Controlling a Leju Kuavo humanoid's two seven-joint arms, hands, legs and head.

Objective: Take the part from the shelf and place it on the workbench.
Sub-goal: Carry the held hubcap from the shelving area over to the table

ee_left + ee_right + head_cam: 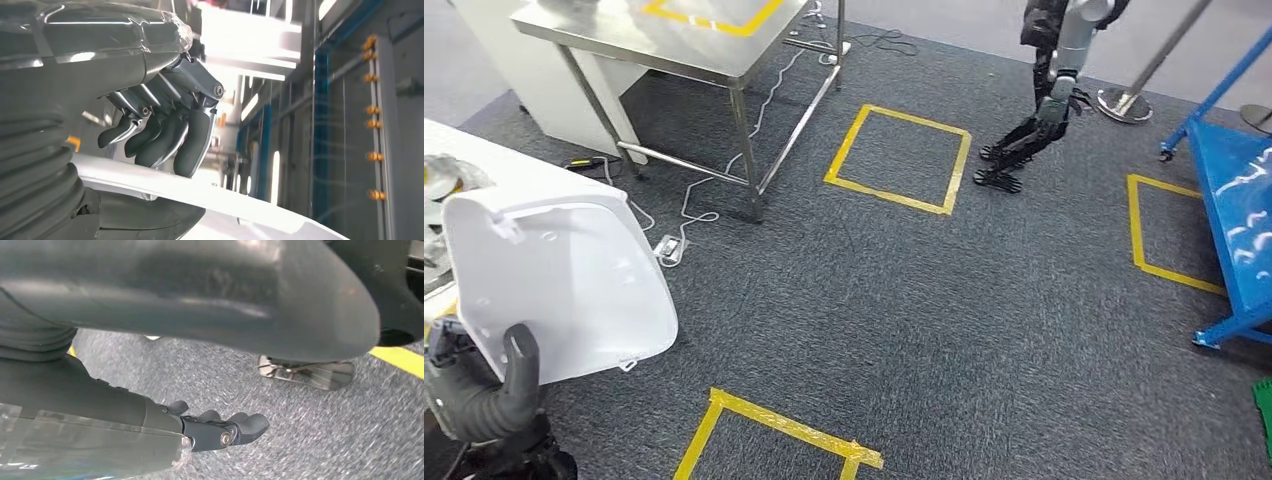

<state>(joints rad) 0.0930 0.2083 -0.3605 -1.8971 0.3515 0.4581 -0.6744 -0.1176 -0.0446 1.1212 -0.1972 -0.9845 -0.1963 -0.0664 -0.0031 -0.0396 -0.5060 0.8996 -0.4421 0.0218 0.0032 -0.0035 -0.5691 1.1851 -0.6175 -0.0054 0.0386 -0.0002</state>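
Observation:
The part [554, 280] is a large white plastic panel with rounded corners, held up at the lower left of the head view. My left hand [484, 400] grips its lower edge from below, thumb up against its face. In the left wrist view, the dark fingers [165, 135] of that hand curl down onto the panel's white rim [200, 195]. The steel workbench [674, 50], with a yellow tape square on top, stands at the top left. My right hand [220, 427] hangs over the grey carpet, fingers loosely bent and apart from the thumb, holding nothing.
A blue shelf cart [1239, 210] stands at the right edge. Another robot [1049, 90] stands at the top right. Yellow tape squares [899, 160] mark the carpet. Cables [674, 240] trail by the workbench legs. A white surface [484, 160] lies behind the panel.

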